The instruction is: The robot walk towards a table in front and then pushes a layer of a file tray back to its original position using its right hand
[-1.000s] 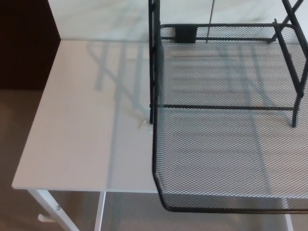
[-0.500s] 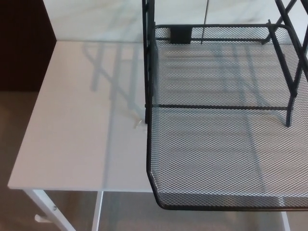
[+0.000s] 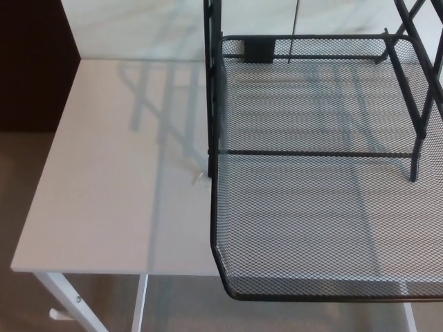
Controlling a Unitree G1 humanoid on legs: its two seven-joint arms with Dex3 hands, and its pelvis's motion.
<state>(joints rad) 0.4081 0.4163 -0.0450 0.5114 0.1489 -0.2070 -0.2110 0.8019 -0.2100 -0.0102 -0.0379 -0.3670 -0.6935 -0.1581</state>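
Observation:
A black wire-mesh file tray layer (image 3: 318,214) fills the right half of the head view. It is slid out toward me, and its front rim (image 3: 325,296) juts past the table's near edge. The tray's black frame posts (image 3: 213,83) rise at its left side, and another leg (image 3: 415,159) stands at the right. A cross bar (image 3: 311,153) runs across the mesh about halfway back. Neither of my hands shows in the picture.
The white table (image 3: 111,180) has bare surface to the left of the tray. Its white leg (image 3: 66,304) shows at bottom left. A marbled wall (image 3: 138,28) backs the table, with a dark panel (image 3: 31,62) at far left. A small speck (image 3: 199,177) lies by the tray's left post.
The whole picture has shifted slightly left and up since a second ago, so the camera moved. The tray and table have not moved relative to each other.

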